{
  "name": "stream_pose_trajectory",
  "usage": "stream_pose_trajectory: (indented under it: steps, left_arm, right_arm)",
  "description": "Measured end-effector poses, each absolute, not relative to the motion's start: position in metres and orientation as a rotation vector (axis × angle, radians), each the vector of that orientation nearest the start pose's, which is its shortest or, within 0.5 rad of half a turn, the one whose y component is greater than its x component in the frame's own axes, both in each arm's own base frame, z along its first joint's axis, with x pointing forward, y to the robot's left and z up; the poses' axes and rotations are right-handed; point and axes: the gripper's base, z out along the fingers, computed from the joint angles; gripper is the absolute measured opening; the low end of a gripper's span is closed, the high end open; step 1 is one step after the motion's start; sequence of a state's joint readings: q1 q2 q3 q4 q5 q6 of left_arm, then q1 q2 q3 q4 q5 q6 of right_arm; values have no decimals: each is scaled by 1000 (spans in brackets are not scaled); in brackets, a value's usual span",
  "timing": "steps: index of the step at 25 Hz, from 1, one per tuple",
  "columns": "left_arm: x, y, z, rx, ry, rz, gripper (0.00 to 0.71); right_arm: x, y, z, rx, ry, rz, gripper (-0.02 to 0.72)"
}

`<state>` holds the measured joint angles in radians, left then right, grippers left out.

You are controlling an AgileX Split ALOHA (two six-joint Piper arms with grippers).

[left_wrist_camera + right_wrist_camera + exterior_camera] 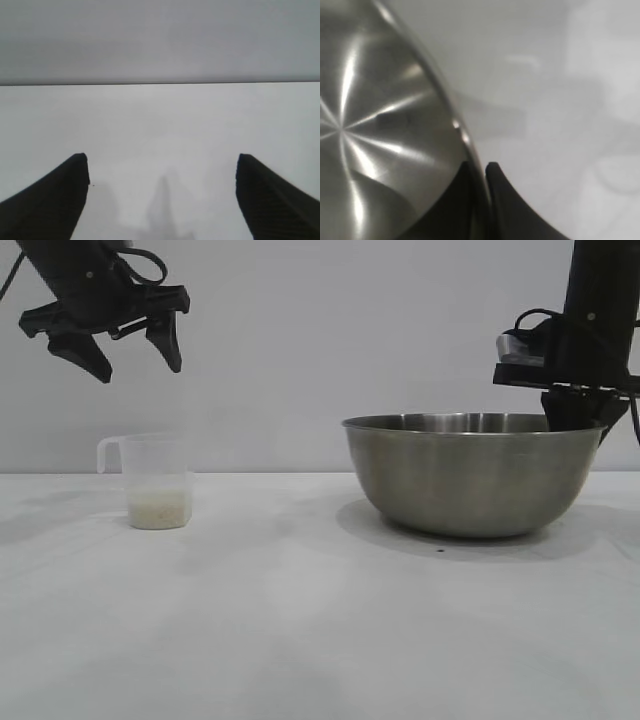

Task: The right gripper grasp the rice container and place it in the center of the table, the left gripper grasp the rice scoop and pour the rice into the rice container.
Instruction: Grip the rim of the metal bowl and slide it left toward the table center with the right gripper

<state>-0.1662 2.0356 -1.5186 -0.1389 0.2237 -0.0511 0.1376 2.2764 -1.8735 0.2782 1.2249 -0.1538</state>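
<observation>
- Exterior view: the rice container (pixel 472 475), a wide steel bowl, sits on the white worktop (pixel 300 620) toward its right side. The right hand (pixel 572 408) reaches down at the bowl's far right rim, its fingertips hidden behind the steel wall.
- Well apart, toward the worktop's left side, stands the rice scoop (pixel 155 480), upright, its loop handle pointing to the left edge, with the rice (pixel 159 508) filling its lower part.
- The left hand (pixel 130 350) hangs in the air above the scoop, released and spread wide, touching nothing. Nothing lies between scoop and bowl.
- Left wrist view: two dark fingers (pixel 50 200) stand far apart over bare worktop; the scoop is out of frame.
- Right wrist view: the right hand's fingers (pixel 507 205) are clenched on the bowl's thin rim, one inside, one outside.
- No readable writing or brand shows in any view.
</observation>
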Motion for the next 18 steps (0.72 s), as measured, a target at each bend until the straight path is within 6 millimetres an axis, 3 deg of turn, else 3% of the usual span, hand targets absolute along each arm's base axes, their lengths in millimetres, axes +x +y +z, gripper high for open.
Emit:
stream_pose_trajectory:
  steps: [7, 15, 18]
  left_arm:
    - [464, -81, 218, -6, 2231, -228, 534]
    - [464, -81, 218, -6, 2231, -228, 534]
    - [464, -81, 218, -6, 2232, -228, 534]
  right_arm:
    - [445, 124, 169, -434, 3057, 442, 0]
    - [443, 132, 169, -460, 3055, 450, 0]
    - [443, 132, 169, -464, 3054, 450, 166]
